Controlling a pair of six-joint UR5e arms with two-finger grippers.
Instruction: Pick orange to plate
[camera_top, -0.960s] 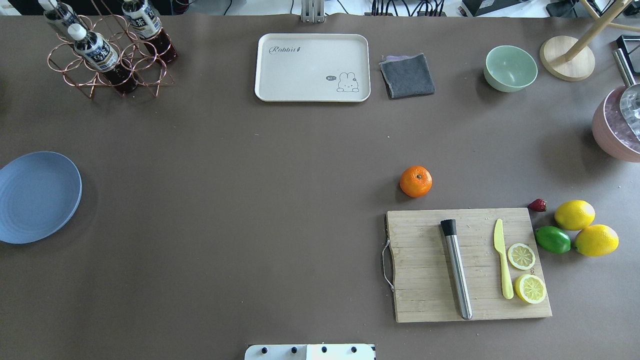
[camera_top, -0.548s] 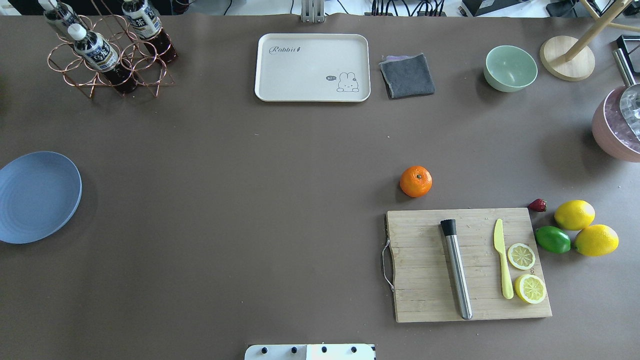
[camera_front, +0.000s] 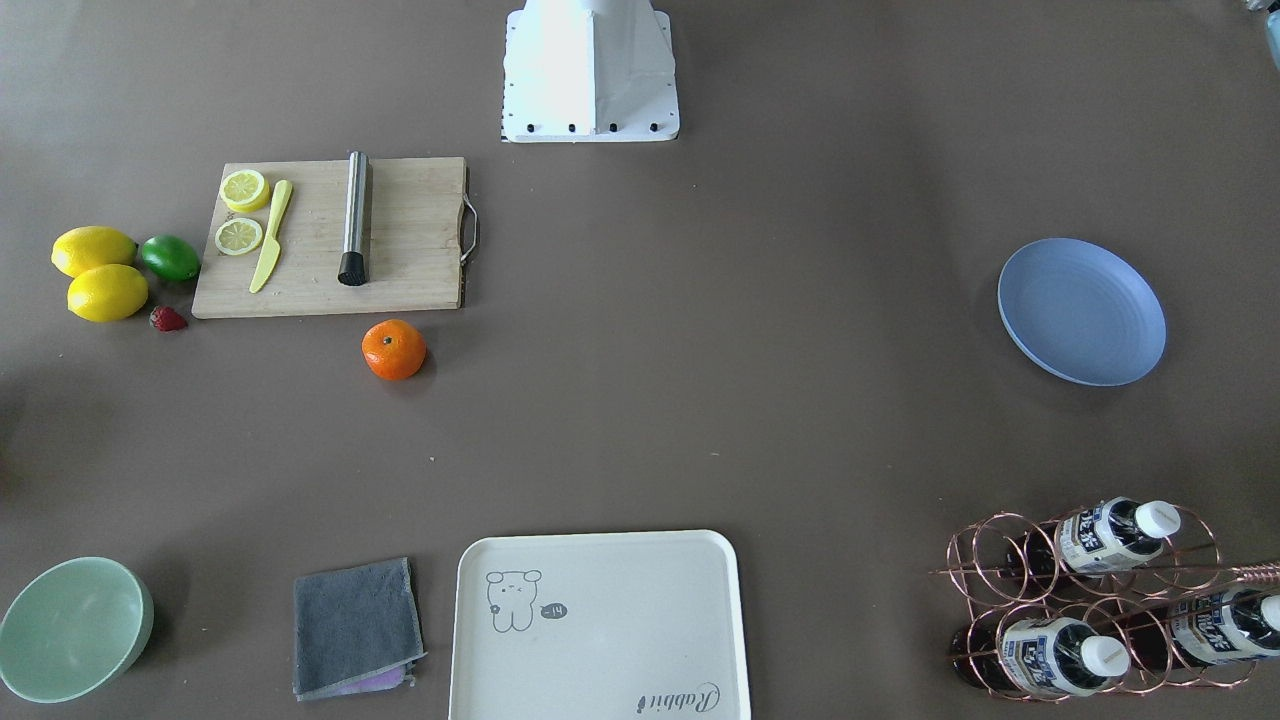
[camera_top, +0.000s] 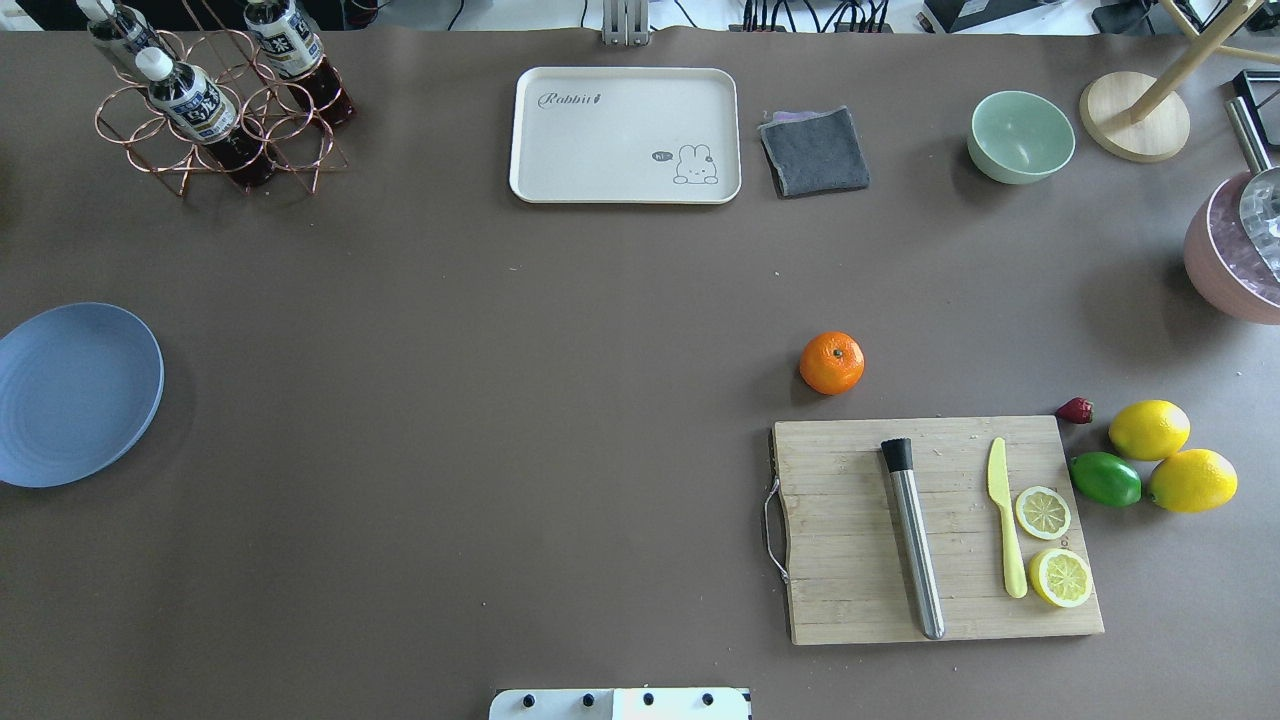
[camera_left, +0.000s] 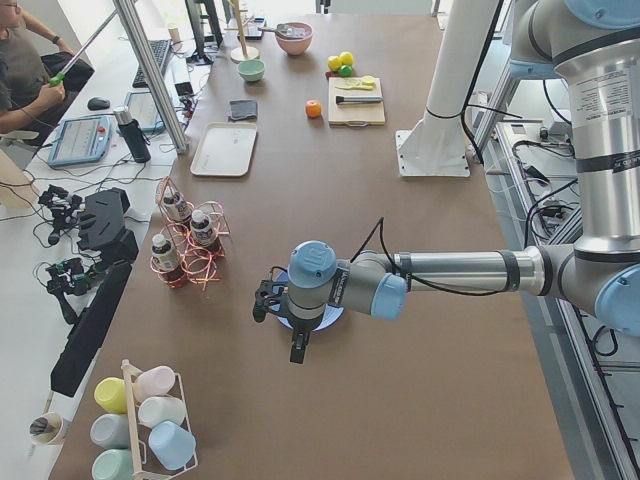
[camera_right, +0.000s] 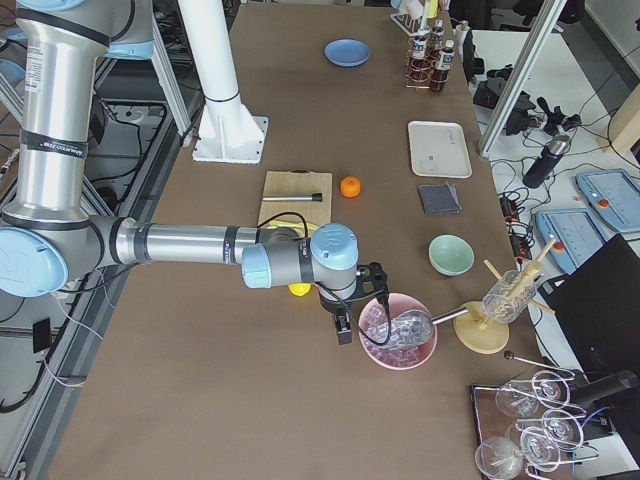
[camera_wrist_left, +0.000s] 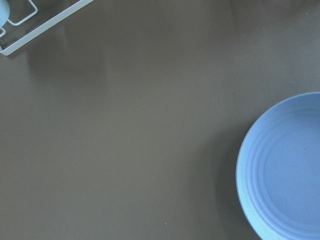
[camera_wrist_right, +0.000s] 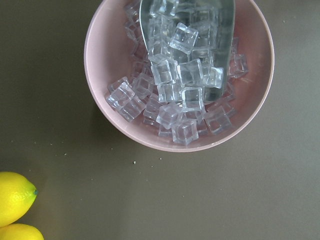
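orange (camera_top: 831, 362) just beside cutting board (camera_top: 935, 528) | probably light, firm, rolls (round) | pinch across its middle | left gripper (camera_left: 299, 346), right gripper (camera_right: 343, 329): spread or closed, cannot tell

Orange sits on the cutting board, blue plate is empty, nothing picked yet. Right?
Not quite. The orange lies on the bare table just beyond the cutting board's far edge, apart from it, as the overhead exterior view shows. The plate is empty, and nothing has been picked yet.
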